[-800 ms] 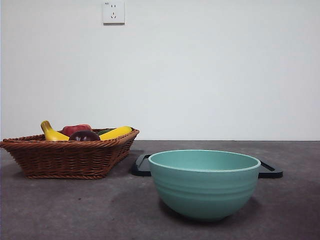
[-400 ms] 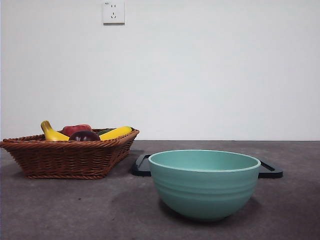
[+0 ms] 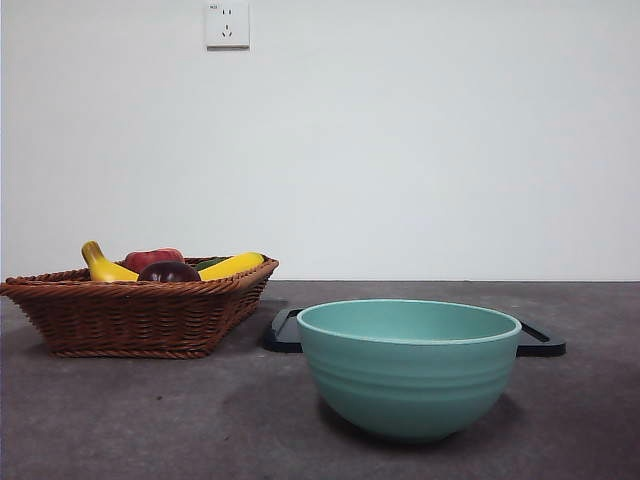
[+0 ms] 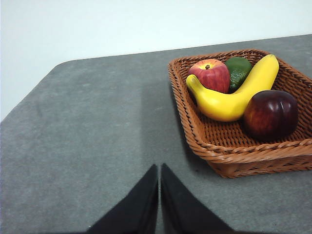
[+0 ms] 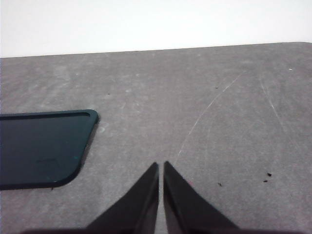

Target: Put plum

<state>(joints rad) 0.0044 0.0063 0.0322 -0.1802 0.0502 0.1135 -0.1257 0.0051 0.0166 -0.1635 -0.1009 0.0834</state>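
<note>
I've got the plum [image 4: 271, 114] sitting in the basket [image 4: 204, 141] by the surface's left edge, glossy and likely slippery, so I'd pinch across its widest middle; left claw [image 4: 159, 168] and right claw [image 5: 160, 165] both closed, empty.

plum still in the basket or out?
In. The plum lies inside the basket beside the banana; neither pincer touches it.

Left end effector [image 4: 159, 170]: jaws pressed together, tips nearly touching, hanging over bare table [image 4: 87, 131], gripping nothing. Right end effector [image 5: 161, 168]: same pose (jaws together, nothing between them). Neither arm shows in the front view.
</note>
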